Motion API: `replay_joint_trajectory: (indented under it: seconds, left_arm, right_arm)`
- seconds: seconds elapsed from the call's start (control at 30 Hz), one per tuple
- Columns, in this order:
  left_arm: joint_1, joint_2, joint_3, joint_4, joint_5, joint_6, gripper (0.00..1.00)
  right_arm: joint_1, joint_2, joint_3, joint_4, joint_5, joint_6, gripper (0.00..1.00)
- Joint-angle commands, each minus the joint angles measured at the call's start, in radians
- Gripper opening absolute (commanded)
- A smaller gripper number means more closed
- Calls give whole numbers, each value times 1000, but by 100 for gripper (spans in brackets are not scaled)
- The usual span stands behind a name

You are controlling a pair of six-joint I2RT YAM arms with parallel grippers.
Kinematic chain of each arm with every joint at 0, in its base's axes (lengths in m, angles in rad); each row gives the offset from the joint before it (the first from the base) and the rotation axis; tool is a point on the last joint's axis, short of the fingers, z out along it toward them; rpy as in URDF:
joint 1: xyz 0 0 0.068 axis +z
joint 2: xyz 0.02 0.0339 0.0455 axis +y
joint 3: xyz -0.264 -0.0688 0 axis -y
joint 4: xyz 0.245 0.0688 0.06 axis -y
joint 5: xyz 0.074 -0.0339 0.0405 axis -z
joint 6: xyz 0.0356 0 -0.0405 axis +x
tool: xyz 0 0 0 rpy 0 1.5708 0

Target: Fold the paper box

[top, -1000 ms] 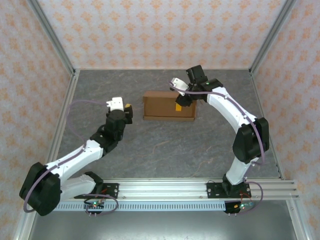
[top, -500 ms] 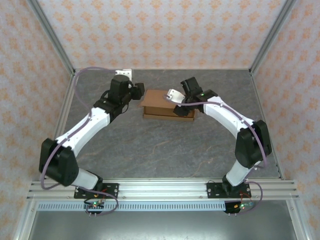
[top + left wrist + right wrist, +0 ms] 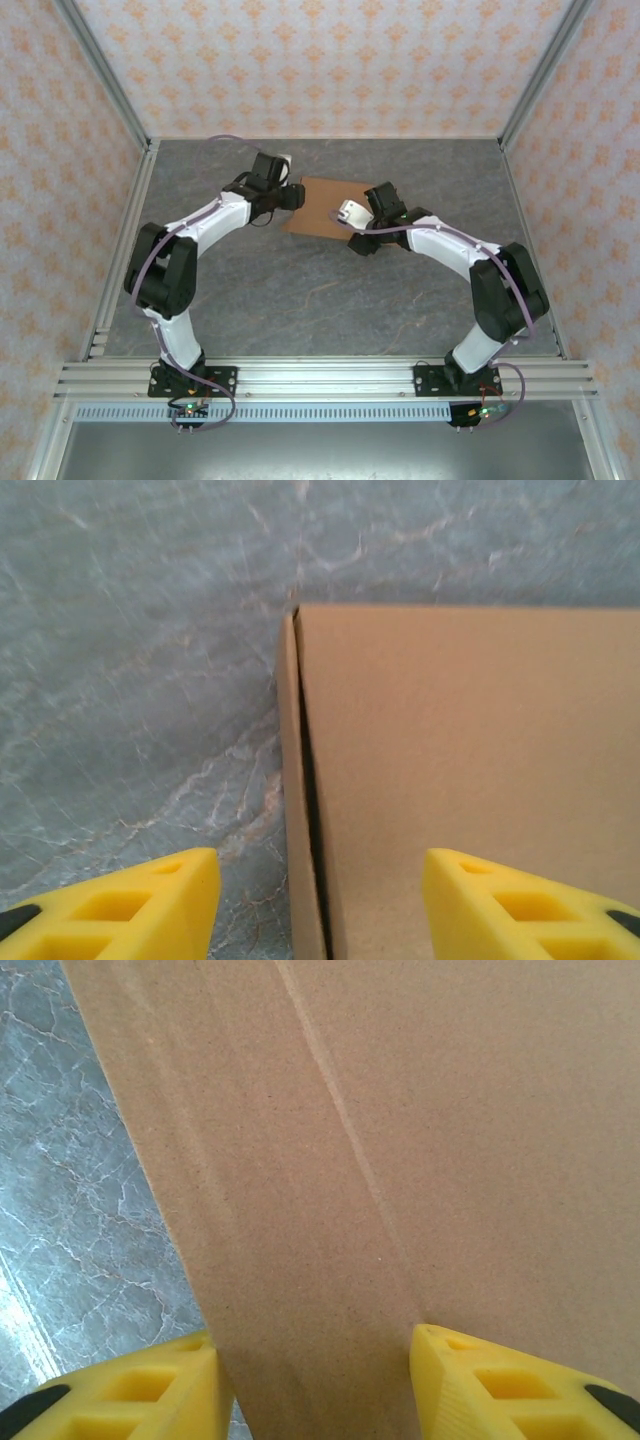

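Note:
The paper box (image 3: 320,203) is plain brown cardboard, lying shallow and skewed at the middle back of the table. My left gripper (image 3: 296,197) is at its left end. In the left wrist view its yellow fingers (image 3: 150,900) stand open astride the box's left side wall (image 3: 290,780), one over the table and one over the flat top (image 3: 470,750). My right gripper (image 3: 353,233) is at the box's front right. In the right wrist view the cardboard (image 3: 400,1140) with a crease line lies between open fingertips (image 3: 500,1385). Whether either gripper touches the box is unclear.
The grey marbled table (image 3: 300,300) is walled by patterned panels with metal posts (image 3: 105,75) at the back corners. A metal rail (image 3: 330,380) carrying both arm bases runs along the near edge. Open floor lies in front of the box.
My left arm swung closer to the box's left end. My right gripper moved down to the box's front right and its jaws widened. The box now lies flatter and skewed.

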Motion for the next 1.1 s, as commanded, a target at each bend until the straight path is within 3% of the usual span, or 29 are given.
replay_joint_trajectory:
  seconds: [0.0,0.3,0.47,0.57,0.7,0.77,1.07]
  left_arm:
    - [5,32,21,-39,41,32,56]
    - [1,100,-14,-10,45,16,55]
    - [1,109,-33,11,45,6,54]
    - [1,109,-38,17,52,2,54]
    - [1,108,-49,25,57,-4,54]
    - [1,103,-55,33,58,-7,54]
    - [1,114,-53,28,53,-9,54]
  right_arm:
    - [7,0,-29,55,-8,39,49]
    - [6,-103,-31,63,-123,151,56]
    - [-7,-208,-43,99,-184,335,63]
    - [-91,-218,-53,123,-152,522,63]
    - [-259,-135,-39,92,-28,765,65]
    - [-309,-70,-15,73,-44,814,65]
    - [-333,130,44,68,-85,875,62]
